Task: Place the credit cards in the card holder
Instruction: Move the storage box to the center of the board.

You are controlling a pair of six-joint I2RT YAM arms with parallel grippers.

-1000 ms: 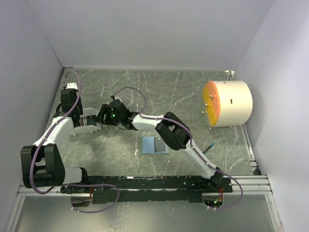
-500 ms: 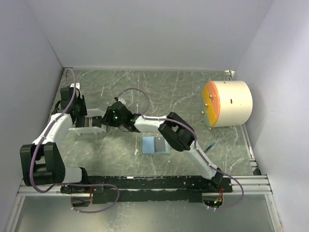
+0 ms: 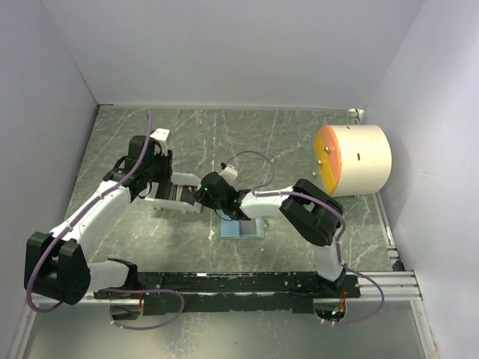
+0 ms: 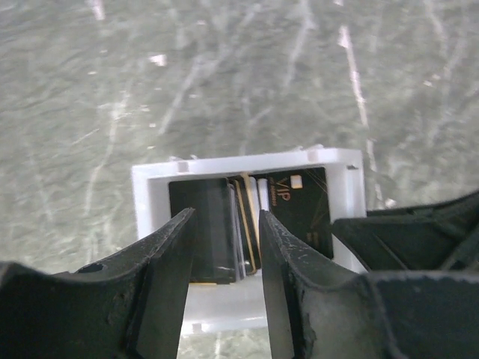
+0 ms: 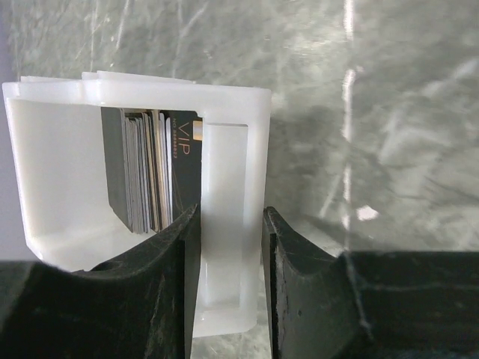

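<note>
The credit cards are a stack of mostly dark cards, one marked VIP, standing on edge in a shallow white tray. They also show in the right wrist view. My left gripper is open, its fingers straddling the stack from above without touching it. My right gripper is shut on the tray's white side wall. In the top view the tray lies between the left gripper and the right gripper. The card holder lies open, light blue side up, partly under the right arm.
A white drum with an orange face stands at the right. A small blue pen-like object lies near the right arm. White walls close in the table on the left, back and right. The black rail runs along the near edge.
Both grippers and the white tray have moved right, from near the left wall toward the card holder. The right arm has folded back over the holder.
</note>
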